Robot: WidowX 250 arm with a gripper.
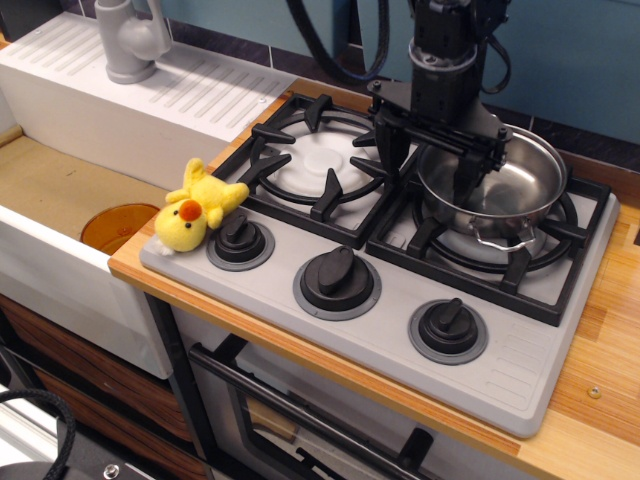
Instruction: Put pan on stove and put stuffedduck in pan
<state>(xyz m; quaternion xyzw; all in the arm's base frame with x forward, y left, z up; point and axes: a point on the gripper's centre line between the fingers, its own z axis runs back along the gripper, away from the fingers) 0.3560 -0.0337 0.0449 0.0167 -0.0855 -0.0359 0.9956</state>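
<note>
The shiny steel pan (pixel 505 195) sits on the right grate of the light grey stove (pixel 520 360). My gripper (pixel 431 165) is open and empty, and it hangs over the pan's left rim. One finger (pixel 393 150) is outside the pan and the other (pixel 468 178) is over its inside. The yellow stuffedduck (pixel 195 212) lies on the stove's front left corner, beside the left knob (pixel 240 240) and far left of the gripper.
The left burner (pixel 318 160) has nothing on it. Three black knobs line the stove's front. A white sink unit with a grey tap (pixel 130 40) stands at the left, with an orange disc (pixel 115 225) in the basin. A wooden counter (pixel 600 370) borders the stove.
</note>
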